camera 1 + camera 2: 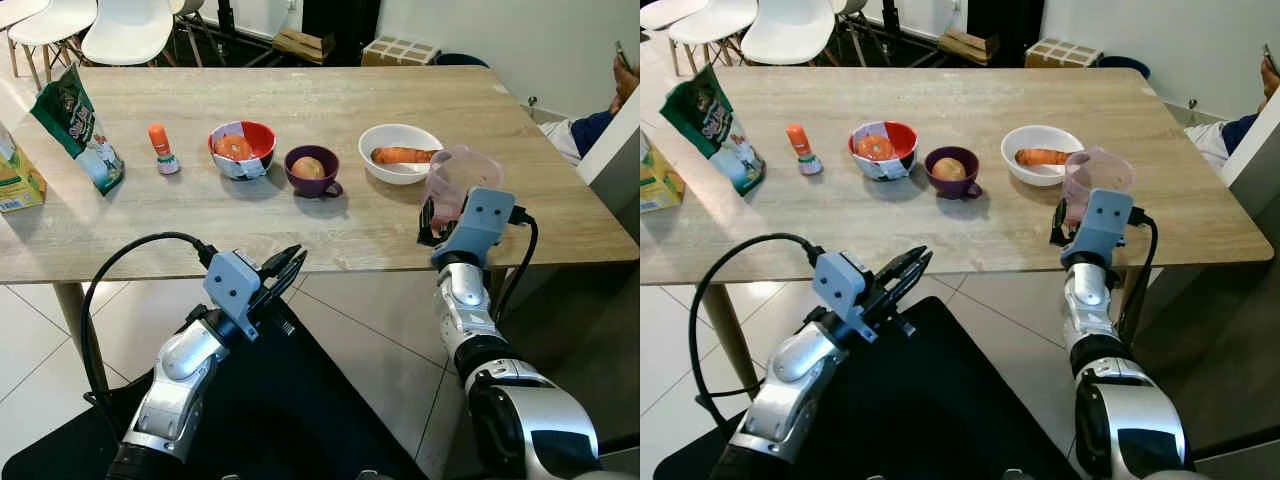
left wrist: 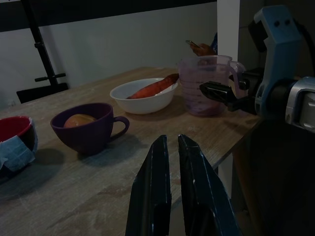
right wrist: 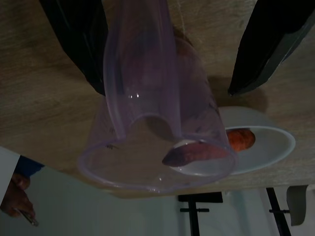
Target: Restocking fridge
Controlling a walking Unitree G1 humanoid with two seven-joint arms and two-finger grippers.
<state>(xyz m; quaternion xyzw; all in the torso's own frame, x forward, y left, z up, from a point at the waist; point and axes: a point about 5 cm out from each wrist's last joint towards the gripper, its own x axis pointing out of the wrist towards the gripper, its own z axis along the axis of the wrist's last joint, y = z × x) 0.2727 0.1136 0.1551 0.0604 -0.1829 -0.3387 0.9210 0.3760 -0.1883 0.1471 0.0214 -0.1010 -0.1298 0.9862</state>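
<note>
A clear purple-tinted measuring cup [image 1: 462, 175] stands near the table's front right edge. My right gripper [image 1: 437, 222] reaches over that edge, open, with its fingers on either side of the cup [image 3: 157, 123]; one finger [image 3: 78, 44] lies against the handle side, the other stands off. Behind the cup is a white bowl [image 1: 385, 135] holding a carrot [image 1: 400, 155]. A purple mug [image 1: 312, 172] with a round yellowish item and a red bowl [image 1: 241, 150] sit mid-table. My left gripper [image 1: 285, 268] is held above table height, just in front of the table's front edge, fingers [image 2: 155, 187] pressed nearly together, holding nothing.
A small orange-capped bottle [image 1: 161, 148], a green bag [image 1: 78, 125] and a yellow carton [image 1: 15, 175] stand on the table's left part. White chairs [image 1: 120, 30] and a cardboard box [image 1: 400, 50] are beyond. A person [image 1: 600, 125] sits at the far right.
</note>
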